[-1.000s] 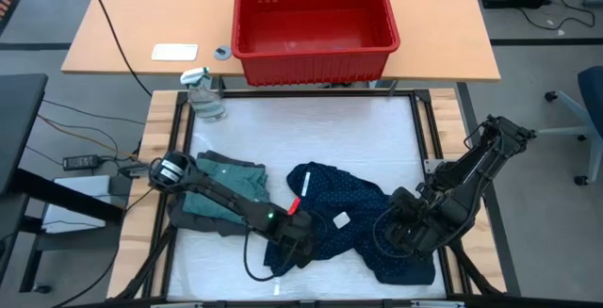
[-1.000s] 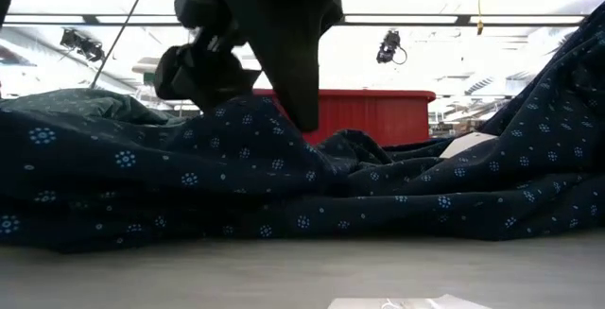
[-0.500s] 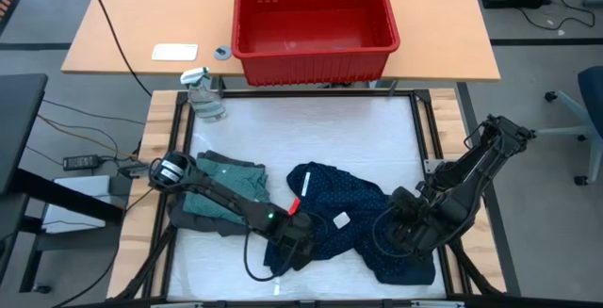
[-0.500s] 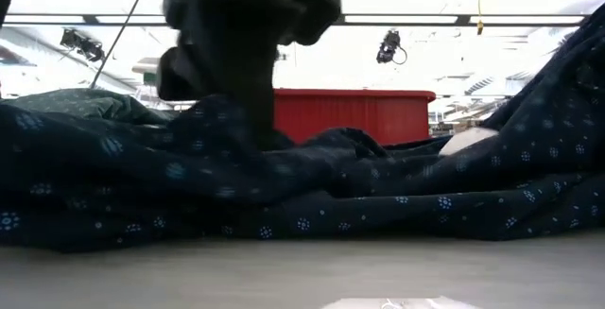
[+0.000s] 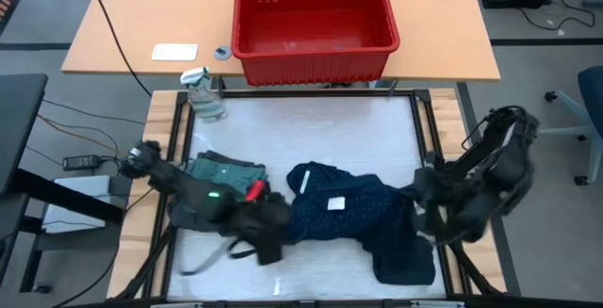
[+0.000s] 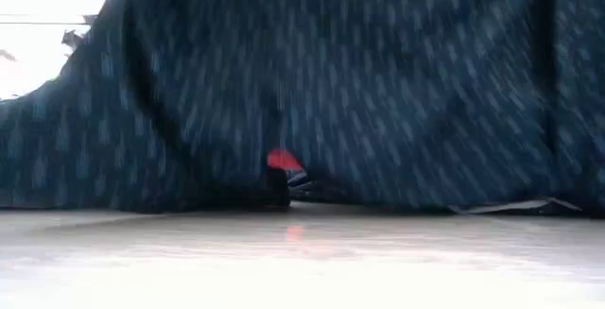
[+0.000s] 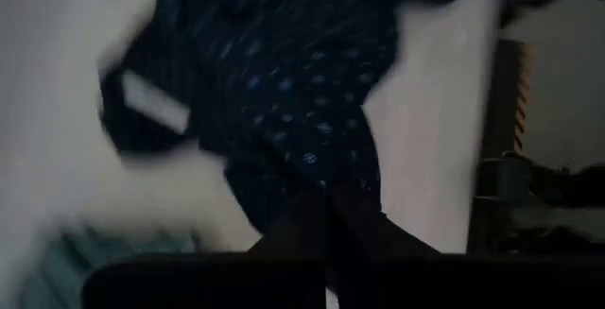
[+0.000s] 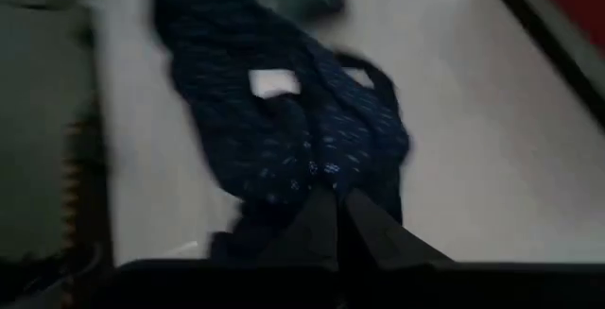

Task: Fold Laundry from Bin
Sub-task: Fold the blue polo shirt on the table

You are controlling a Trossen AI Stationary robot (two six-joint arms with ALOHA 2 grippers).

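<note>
- Both arms have pulled apart since a second ago, so the navy dotted garment (image 5: 344,209) is now stretched across the near middle of the table instead of bunched up.
- Left gripper (image 5: 268,235) has snapped closed on the garment's left end, near the teal-green shirt (image 5: 224,170).
- Right gripper (image 5: 422,216) stays pinched tight on the right end.
- Red bin (image 5: 314,21) sits at the far side on the wooden table (image 5: 122,25).
- Low view is just dotted cloth.

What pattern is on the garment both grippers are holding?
Navy garment with small pale dots, clearest in the left wrist view.
</note>
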